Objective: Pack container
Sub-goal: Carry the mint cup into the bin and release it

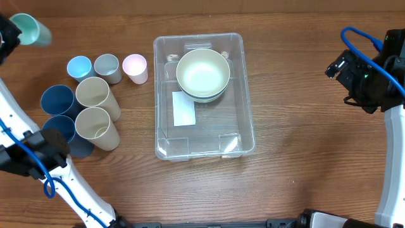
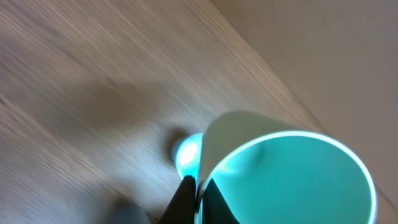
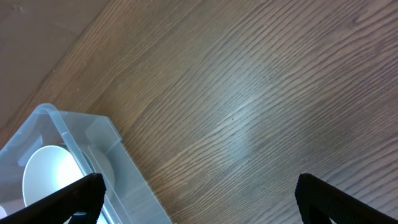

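Note:
The container (image 1: 205,142), a large clear bin with a white label (image 1: 183,109) on its base, stands mid-table. Stacked cream bowls (image 1: 202,75) sit in its far half. At the far left my left gripper (image 1: 14,37) is raised above the table, shut on the rim of a teal cup (image 1: 31,30). In the left wrist view the jaws (image 2: 198,183) pinch the wall of the teal cup (image 2: 292,180), one finger inside it. My right gripper (image 1: 338,69) hovers open to the right of the container. The right wrist view shows the wide-apart gripper (image 3: 199,186) empty over bare wood, with the container's corner (image 3: 106,155) at lower left.
Left of the container stand several upright cups: light blue (image 1: 79,66), grey (image 1: 107,68), pink (image 1: 135,68), two cream (image 1: 96,95) and two dark blue (image 1: 58,101). A blurred pale blue round thing (image 2: 186,154) lies below the held cup.

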You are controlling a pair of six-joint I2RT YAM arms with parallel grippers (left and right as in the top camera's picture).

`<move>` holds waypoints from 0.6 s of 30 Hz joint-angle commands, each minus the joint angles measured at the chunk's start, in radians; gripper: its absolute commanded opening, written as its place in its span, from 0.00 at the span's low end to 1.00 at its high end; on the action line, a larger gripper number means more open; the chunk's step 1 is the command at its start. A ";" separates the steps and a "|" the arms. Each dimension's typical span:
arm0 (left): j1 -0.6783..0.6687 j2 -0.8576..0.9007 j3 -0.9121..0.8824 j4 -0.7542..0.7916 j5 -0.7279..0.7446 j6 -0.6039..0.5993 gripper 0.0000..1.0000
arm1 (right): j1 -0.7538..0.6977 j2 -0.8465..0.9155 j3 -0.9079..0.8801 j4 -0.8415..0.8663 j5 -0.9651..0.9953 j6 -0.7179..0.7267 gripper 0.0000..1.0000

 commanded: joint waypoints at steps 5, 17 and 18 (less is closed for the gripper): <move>-0.289 -0.029 0.269 -0.233 0.216 0.143 0.04 | -0.002 0.003 0.011 0.005 0.003 0.005 1.00; -0.910 -0.031 0.239 -0.233 -0.129 0.163 0.04 | -0.002 0.003 0.011 0.005 0.002 0.005 1.00; -0.947 -0.033 0.239 -0.233 -0.129 0.160 0.04 | -0.002 0.003 0.011 0.005 0.003 0.005 1.00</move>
